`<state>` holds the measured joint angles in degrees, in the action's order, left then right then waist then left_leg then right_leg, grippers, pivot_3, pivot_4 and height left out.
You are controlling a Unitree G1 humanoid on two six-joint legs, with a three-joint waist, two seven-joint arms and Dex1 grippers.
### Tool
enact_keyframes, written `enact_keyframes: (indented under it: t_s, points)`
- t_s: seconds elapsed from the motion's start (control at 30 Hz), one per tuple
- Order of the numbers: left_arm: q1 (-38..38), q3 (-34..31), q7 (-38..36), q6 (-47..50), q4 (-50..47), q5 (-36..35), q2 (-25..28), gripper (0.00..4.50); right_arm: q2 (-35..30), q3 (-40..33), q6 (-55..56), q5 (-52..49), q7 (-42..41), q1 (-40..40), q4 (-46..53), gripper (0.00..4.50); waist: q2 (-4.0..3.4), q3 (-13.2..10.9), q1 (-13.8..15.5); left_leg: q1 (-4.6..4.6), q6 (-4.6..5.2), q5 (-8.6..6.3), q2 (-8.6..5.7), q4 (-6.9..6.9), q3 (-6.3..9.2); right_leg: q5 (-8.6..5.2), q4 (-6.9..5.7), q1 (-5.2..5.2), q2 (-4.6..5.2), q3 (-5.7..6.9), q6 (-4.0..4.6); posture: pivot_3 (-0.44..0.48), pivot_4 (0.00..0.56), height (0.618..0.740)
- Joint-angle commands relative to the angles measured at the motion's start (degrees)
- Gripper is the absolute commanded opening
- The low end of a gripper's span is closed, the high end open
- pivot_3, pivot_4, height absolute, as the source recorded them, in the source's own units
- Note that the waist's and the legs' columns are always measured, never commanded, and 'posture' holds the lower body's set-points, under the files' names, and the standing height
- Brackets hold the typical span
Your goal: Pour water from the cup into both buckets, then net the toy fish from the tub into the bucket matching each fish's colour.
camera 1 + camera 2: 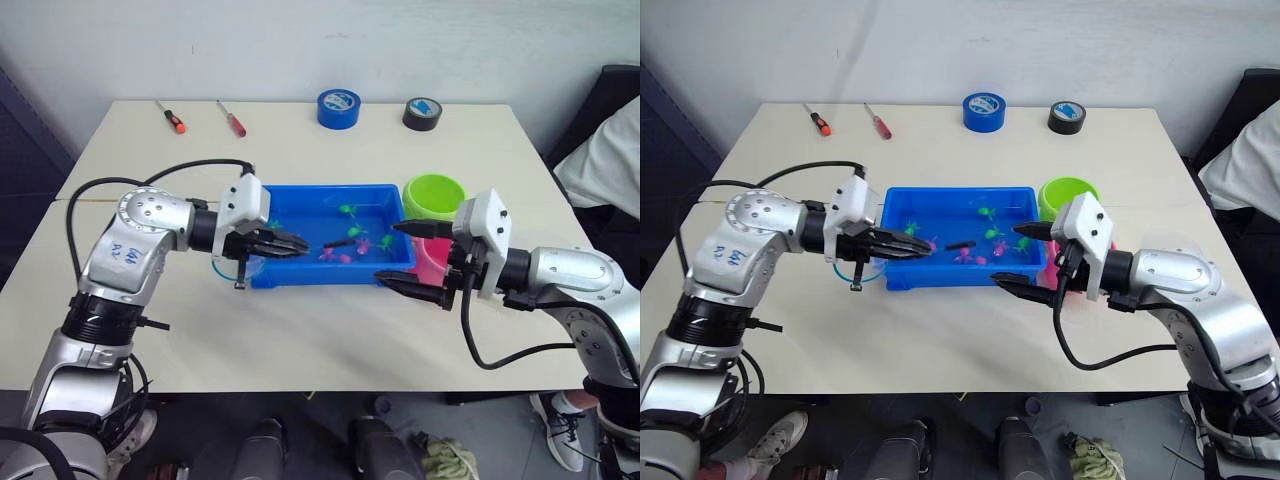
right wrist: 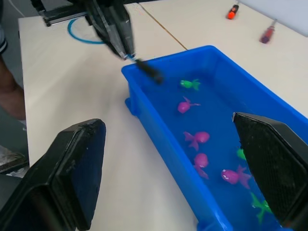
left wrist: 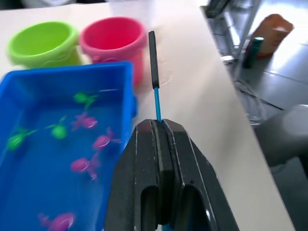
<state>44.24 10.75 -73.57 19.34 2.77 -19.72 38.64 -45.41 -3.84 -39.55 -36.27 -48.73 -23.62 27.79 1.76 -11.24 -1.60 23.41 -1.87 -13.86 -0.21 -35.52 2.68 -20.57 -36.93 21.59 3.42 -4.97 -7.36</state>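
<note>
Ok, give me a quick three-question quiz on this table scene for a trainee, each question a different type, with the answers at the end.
1. True or false: the right gripper is shut on the pink plastic bucket.
2. Multiple choice: what does the left gripper grip? A) a metal spoon B) the thin stick handle of the blue-rimmed hoop net C) a sponge
3. Fill in: the tiny green and pink plastic toy fish lie in the shallow bright blue plastic ____.

Key: 1 false, its fingers are spread open; 2 B; 3 tub.
</note>
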Motion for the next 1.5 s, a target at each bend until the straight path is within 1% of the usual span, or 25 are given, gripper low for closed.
enact_keyframes:
  t_s: [0.03,0.17,0.37,0.57,0.9,1.0,1.07,1.23,1.27,1.5]
  points:
    - [2.0,0.7,-3.8,-2.0,0.5,-0.3,-0.7,0.03,-0.9,-1.1,-1.1,-1.2,0.2,-1.0,2.4,4.5,0.0,0.0,0.0,0.0,0.0,0.0,0.0,-0.03,0.0,0.01,-0.03,0.0,0.01,-0.01,-0.01,0.0,0.15,0.734]
    - [4.5,3.1,-6.5,-5.9,4.0,1.6,-3.7,0.03,-1.0,0.9,-4.4,-2.6,-0.1,-2.1,3.9,4.5,0.0,0.0,0.1,0.01,0.01,0.0,-0.01,-0.1,0.03,0.01,-0.08,-0.01,-0.01,0.01,-0.02,0.0,0.15,0.734]
    - [6.9,3.8,-7.6,-8.5,8.0,3.3,-6.5,0.03,-0.4,1.8,-8.9,-4.9,1.0,-3.0,5.4,4.5,0.0,0.0,0.0,0.04,0.02,0.0,-0.02,-0.13,0.04,0.02,-0.07,0.0,-0.03,0.0,-0.03,0.0,0.15,0.734]
    - [7.9,3.5,-8.0,-9.3,9.7,4.2,-8.1,0.03,0.9,2.9,-10.1,-5.4,3.0,-3.4,6.5,4.5,0.0,0.0,0.1,0.04,0.02,0.0,-0.01,-0.15,0.06,0.02,-0.11,0.01,-0.02,0.02,-0.04,0.0,0.15,0.734]
    - [8.5,3.1,-8.1,-9.0,10.0,4.3,-8.8,0.03,2.7,5.3,-10.4,-4.9,4.3,-4.9,5.9,4.5,0.0,0.0,0.0,0.05,0.03,-0.01,0.0,-0.21,0.09,0.02,-0.16,0.01,-0.02,0.03,-0.04,0.0,0.15,0.734]
    - [8.6,3.0,-8.1,-9.0,10.0,4.4,-8.7,0.0,2.8,5.4,-10.6,-5.0,4.4,-4.9,5.9,3.63,0.0,0.0,0.0,0.08,0.03,-0.01,-0.03,-0.24,0.09,0.02,-0.15,0.01,-0.02,0.03,-0.04,0.0,0.15,0.734]
    - [8.8,2.9,-8.1,-9.1,10.2,4.4,-8.7,0.0,2.8,5.5,-10.7,-5.0,4.5,-4.9,5.9,2.74,0.0,0.0,0.0,0.09,0.03,-0.01,-0.04,-0.26,0.09,0.02,-0.15,0.01,-0.01,0.03,-0.04,0.0,0.15,0.734]
    - [9.2,2.8,-8.2,-9.0,10.5,4.4,-8.6,0.0,2.7,5.8,-10.8,-5.0,4.3,-4.8,6.1,0.1,0.0,0.0,0.0,0.09,0.03,-0.01,-0.02,-0.28,0.1,0.02,-0.18,0.01,-0.01,0.03,-0.04,0.0,0.15,0.734]
    - [9.3,2.7,-8.2,-9.1,10.7,4.4,-8.6,0.0,2.6,5.9,-10.8,-5.0,4.2,-4.8,6.1,0.04,0.0,0.0,0.0,0.09,0.03,-0.01,-0.02,-0.28,0.09,0.02,-0.19,0.01,-0.02,0.03,-0.04,0.0,0.15,0.734]
    - [9.5,2.4,-8.3,-9.1,10.7,4.4,-8.5,0.0,2.7,6.0,-10.9,-5.1,4.1,-4.6,6.4,0.04,0.0,0.0,0.0,0.09,0.03,-0.01,-0.02,-0.31,0.1,0.02,-0.19,0.01,-0.02,0.04,-0.04,0.0,0.15,0.734]
